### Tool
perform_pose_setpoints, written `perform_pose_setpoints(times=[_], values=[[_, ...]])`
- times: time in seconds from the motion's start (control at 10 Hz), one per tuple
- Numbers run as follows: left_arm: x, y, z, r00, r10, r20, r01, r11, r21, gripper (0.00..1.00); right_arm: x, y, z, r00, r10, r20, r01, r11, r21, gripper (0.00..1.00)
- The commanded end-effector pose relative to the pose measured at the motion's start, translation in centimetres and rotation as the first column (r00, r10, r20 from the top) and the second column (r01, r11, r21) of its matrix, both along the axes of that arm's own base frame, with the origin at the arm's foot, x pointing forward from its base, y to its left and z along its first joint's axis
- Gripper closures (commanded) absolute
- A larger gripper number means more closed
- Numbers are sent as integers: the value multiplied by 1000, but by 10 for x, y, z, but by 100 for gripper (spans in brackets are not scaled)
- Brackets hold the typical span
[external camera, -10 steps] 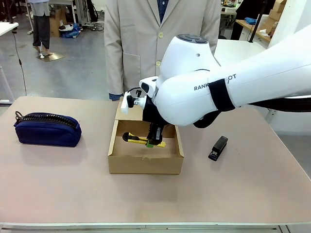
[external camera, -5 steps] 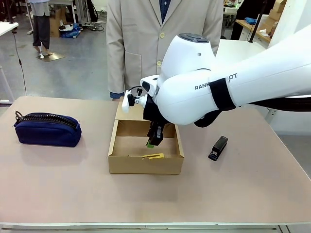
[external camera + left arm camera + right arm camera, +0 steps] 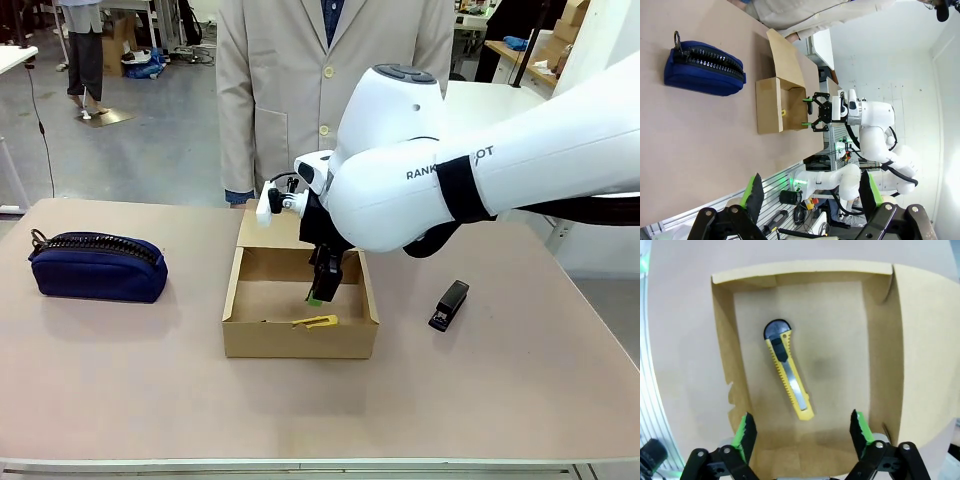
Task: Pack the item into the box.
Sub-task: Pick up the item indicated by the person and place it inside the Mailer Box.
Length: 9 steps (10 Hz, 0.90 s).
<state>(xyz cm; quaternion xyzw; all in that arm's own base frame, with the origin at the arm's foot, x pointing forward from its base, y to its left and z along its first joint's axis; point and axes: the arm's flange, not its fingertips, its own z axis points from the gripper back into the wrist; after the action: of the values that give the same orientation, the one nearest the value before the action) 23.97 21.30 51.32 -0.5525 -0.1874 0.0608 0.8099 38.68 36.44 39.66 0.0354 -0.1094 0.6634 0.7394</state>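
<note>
Two tools are in play. In the front view, the right tool (image 3: 318, 294) hangs just above the open cardboard box (image 3: 300, 342), jaws spread and holding nothing. The yellow utility knife (image 3: 315, 322) lies inside the box, part of it showing over the near wall, apart from the green pads (image 3: 313, 297). We judge the packing itself done. What looks left is to lift the arm clear and perhaps fold down the hinged flap, which stands up at the far side. On the pale brown surface (image 3: 150, 390), a navy zip pouch (image 3: 97, 266) sits well to the left of the box and a black stapler (image 3: 449, 305) to its right. A person in a beige coat (image 3: 300, 90) stands at the far edge, with a workshop floor, benches and cartons behind.

In the left wrist view, the left tool (image 3: 810, 192) is well away from the box, released, with nothing between its pads. Farther off we see the pouch, the box with its flap raised and a speck of yellow inside, and the right tool spread wide over the opening.

In the right wrist view, we look straight down into the box. The knife lies flat and slanted on the bottom, touching no wall as far as we can tell. The green pads stand wide apart above it.
</note>
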Motion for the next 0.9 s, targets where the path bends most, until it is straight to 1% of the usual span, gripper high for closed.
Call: perform_pose_setpoints(times=[0.0, 0.1, 0.2, 0.3, 0.4, 0.5, 0.6, 0.7, 0.8], values=[[0, -1, 3, 1000, -6, 28, 6, 1000, -13, 0, -6, -18, 15, 999, -29, -21, 29, 1000, 4, 0], [0, -1, 3, 1000, -6, 28, 6, 1000, -13, 0, -8, -38, 35, 998, -54, -28, 55, 998, 28, 0], [0, -1, 3, 1000, -6, 28, 6, 1000, -13, 0, -15, -77, 64, 992, -121, -29, 124, 988, 97, 0], [0, -1, 3, 1000, -6, 28, 6, 1000, -13, 0, -27, -122, 90, 978, -203, -43, 208, 962, 176, 0], [0, -1, 3, 1000, -6, 28, 6, 1000, -13, 0, -49, -174, 116, 926, -338, -171, 372, 896, 243, 0], [0, -1, 3, 1000, -6, 28, 6, 1000, -13, 0, -75, -237, 133, 850, -439, -292, 519, 792, 320, 0], [0, -1, 3, 1000, -6, 28, 6, 1000, -13, 0, -95, -302, 139, 744, -521, -419, 665, 639, 387, 0], [0, -1, 3, 1000, -6, 28, 6, 1000, -13, 0, -112, -367, 136, 610, -569, -551, 792, 424, 439, 0], [0, -1, 3, 1000, -6, 28, 6, 1000, -13, 0, -126, -410, 126, 533, -565, -630, 840, 267, 472, 0]])
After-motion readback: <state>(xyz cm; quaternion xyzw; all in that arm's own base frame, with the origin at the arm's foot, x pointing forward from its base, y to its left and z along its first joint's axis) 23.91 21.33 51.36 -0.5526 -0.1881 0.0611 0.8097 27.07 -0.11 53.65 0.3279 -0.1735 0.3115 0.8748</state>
